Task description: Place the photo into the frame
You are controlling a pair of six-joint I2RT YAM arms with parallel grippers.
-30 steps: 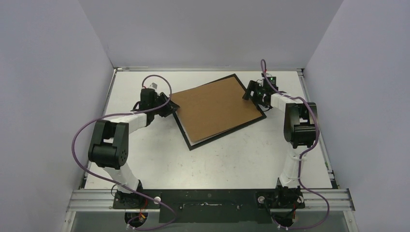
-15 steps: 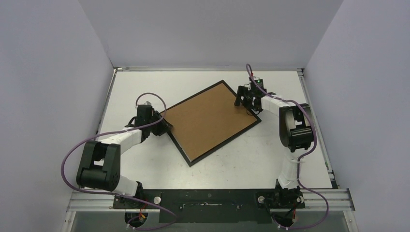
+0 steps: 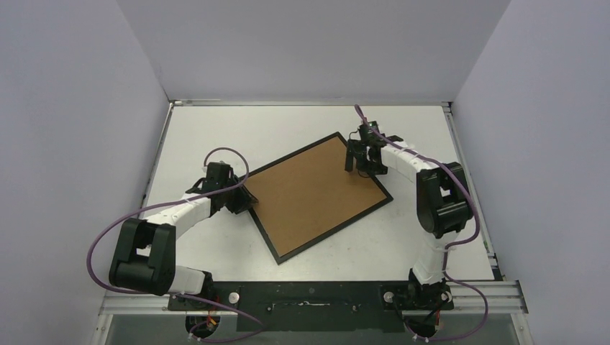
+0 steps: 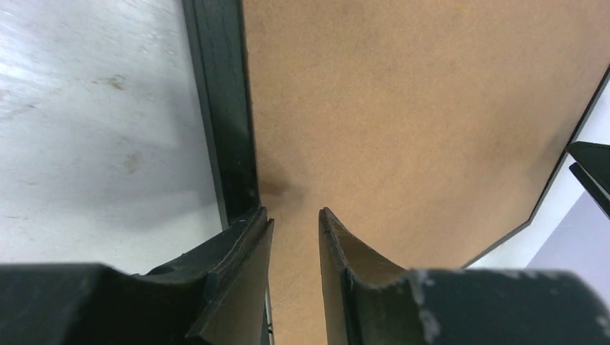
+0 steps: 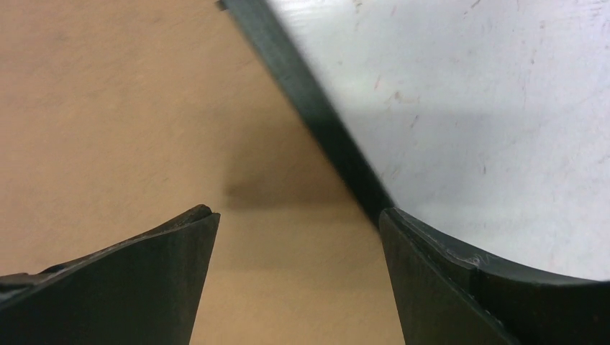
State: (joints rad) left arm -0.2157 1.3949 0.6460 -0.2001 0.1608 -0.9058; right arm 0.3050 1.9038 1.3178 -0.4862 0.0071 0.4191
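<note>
While the brown backing (image 3: 316,194) was lying skewed over the frame (image 4: 224,108) a second ago, with a pale sliver peeping out along its near-left side, it is now sitting square inside the black border, and the whole frame is lying nearer the arms on the table (image 3: 201,129) than it was. Both arms are reaching in closer with it. To my eye this is saying that the filling is done and the back is being settled. The photo itself is showing in no view, so I am only guessing that it is lying under the backing.

The top camera is giving the whole frame, flat and turned like a diamond, with an arm at its left corner and another at its far-right side. The wrist cameras are adding what it cannot. The left claw (image 4: 295,219) is standing narrowly parted with nothing between its tips, one tip on the frame's rail, the other over the backing. The right claw (image 5: 296,214) is gaping wide and empty, straddling the rail there.
</note>
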